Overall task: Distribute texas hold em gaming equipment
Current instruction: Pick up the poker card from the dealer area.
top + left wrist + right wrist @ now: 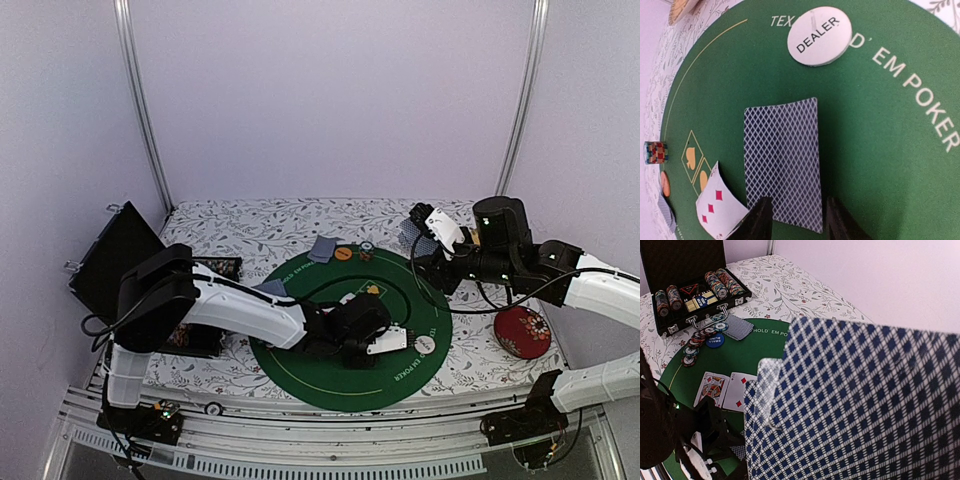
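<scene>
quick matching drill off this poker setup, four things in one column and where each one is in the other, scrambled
1 dealer button
2 face-down card
3 bunch of cards
4 red dish

a on the flowered cloth, off the green mat
b between the fingers of the left gripper
c on the mat's white lettering
d held up by the right gripper

Pairs: 1-c, 2-b, 3-d, 4-a

Floral-clothed tabletop (pixel 260 225) and what it carries.
Green mat (pixel 300 370) at the middle of the near edge; red dish (pixel 522 332) by the right edge; open black case (pixel 115 260) apparently at the left edge.
</scene>
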Available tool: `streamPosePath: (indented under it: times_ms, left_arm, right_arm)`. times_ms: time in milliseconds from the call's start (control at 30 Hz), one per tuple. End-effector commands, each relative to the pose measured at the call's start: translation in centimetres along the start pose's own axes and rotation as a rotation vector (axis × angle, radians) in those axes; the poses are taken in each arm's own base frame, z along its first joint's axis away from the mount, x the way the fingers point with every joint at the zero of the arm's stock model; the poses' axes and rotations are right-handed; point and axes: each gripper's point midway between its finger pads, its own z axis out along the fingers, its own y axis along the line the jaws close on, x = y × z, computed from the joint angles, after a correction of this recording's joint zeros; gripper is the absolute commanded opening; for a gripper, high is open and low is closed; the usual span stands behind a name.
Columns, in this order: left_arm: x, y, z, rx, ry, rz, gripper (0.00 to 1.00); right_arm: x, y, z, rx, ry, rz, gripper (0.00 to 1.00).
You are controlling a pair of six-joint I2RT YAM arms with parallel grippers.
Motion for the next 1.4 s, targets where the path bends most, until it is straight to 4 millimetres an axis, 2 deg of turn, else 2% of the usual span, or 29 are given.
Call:
streamPosePath:
  times_ms: [0, 167, 500, 567, 633, 733, 1000, 1233, 1367]
  left_arm:
    - [0.5, 0.0, 0.7, -0.084, 0.051, 0.075, 0.40]
    - [0.5, 1.3, 0.9, -0.170, 0.054, 0.119, 0.37]
    - [-0.9, 2.1, 0.8, -0.236, -0.041, 0.177, 0.19]
    - [-1.4, 2.1, 0.8, -0.246, -0.083, 0.189, 0.21]
    - [-1.8, 1.9, 1.0, -0.246, -0.118, 0.211, 0.28]
    - [-2.0, 1.4, 1.6, -0.237, -0.138, 0.239, 0.33]
    - [-1.5, 1.9, 2.7, -0.309, -0.133, 0.297, 0.29]
    - [-1.4, 3.6, 2.8, -0.365, -0.110, 0.299, 0.29]
    - [-0.3, 3.9, 3.6, -0.368, -0.069, 0.313, 0.29]
  right_arm:
    - [-1.5, -0.4, -0.5, 0.007, -0.039, -0.003, 0.44]
    - [-1.7, -0.4, -0.6, 0.003, -0.048, -0.004, 0.44]
    - [-2.2, -0.3, -1.0, -0.003, -0.068, -0.005, 0.44]
    - [-2.2, -0.3, -1.0, -0.004, -0.071, -0.007, 0.44]
    - [-2.2, -0.3, -1.0, -0.004, -0.071, -0.007, 0.44]
    - [-2.3, -0.3, -1.1, -0.003, -0.072, -0.006, 0.44]
    - [-2.4, -0.4, -1.2, -0.003, -0.078, -0.012, 0.44]
    - [-2.6, -0.2, -1.0, -0.012, -0.081, -0.011, 0.44]
    - [-2.7, -0.3, -1.3, -0.009, -0.087, -0.009, 0.44]
